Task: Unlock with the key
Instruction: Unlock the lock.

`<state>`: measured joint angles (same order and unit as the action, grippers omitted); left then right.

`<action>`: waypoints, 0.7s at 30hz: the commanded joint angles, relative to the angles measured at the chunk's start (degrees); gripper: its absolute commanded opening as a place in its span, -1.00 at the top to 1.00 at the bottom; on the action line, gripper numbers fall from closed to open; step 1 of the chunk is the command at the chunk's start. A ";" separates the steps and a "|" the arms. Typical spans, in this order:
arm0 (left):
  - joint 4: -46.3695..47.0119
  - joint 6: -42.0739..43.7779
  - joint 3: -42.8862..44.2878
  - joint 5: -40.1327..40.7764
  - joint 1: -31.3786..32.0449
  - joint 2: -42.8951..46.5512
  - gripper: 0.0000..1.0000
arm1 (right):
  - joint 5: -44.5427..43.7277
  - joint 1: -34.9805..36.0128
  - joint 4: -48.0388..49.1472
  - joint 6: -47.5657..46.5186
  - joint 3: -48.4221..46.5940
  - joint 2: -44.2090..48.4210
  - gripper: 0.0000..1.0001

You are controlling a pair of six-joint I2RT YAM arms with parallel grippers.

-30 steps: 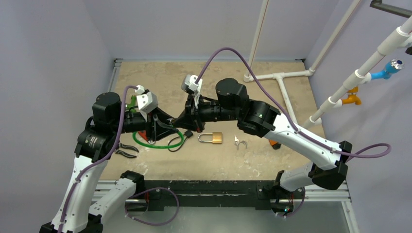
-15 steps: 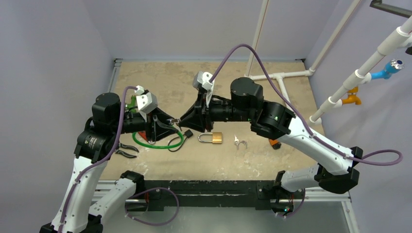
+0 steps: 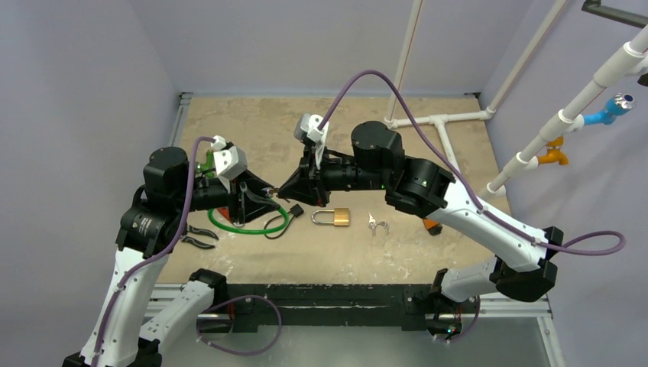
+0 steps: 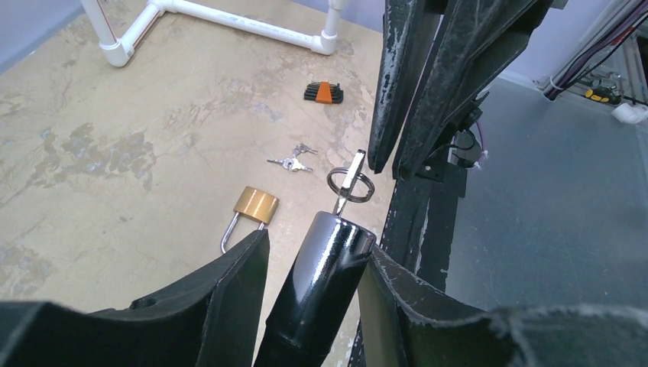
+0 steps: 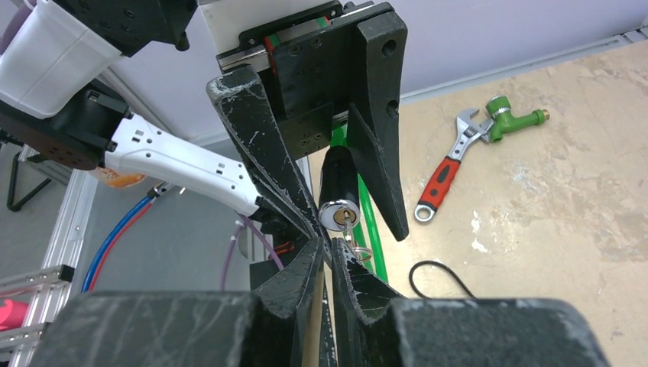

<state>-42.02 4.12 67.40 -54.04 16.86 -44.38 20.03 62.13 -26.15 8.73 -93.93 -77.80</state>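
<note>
My left gripper [image 3: 266,200] is shut on the black cylinder lock [image 4: 325,283] of a green cable [image 3: 248,227], held above the table. A small silver key [image 4: 353,170] with a ring stands in the cylinder's keyhole; it also shows in the right wrist view [image 5: 348,224]. My right gripper [image 3: 285,191] faces the cylinder's end. Its jaws are pressed nearly together and its tips sit right beside the key's head, not around it [image 5: 327,246]. A brass padlock [image 3: 335,217] lies on the table below.
A loose bunch of keys [image 3: 377,224] lies right of the padlock. Pliers [image 3: 196,237] lie at the near left. An orange hex-key set [image 4: 323,92], a red-handled wrench [image 5: 445,177], a green hose fitting [image 5: 510,118] and white PVC pipe [image 3: 439,122] sit on the table.
My right gripper drew back to the right from the cylinder, then came back left to its end. My left gripper and the cylinder stayed put.
</note>
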 commanded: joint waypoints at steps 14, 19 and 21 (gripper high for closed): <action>3.73 -0.05 2.57 -2.36 -0.21 0.95 1.00 | -0.08 -0.07 2.10 -0.98 -2.31 -1.69 1.00; 4.07 -0.15 2.52 -3.03 -0.16 0.87 1.00 | 0.71 -0.08 3.04 -0.72 -2.42 -2.07 1.00; 4.21 -0.31 2.56 -3.18 -0.16 0.87 1.00 | 1.19 0.00 3.42 -0.48 -2.31 -2.22 1.00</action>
<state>-41.54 4.10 67.40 -54.35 16.86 -44.18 20.49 62.15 -25.61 8.71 -93.95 -80.16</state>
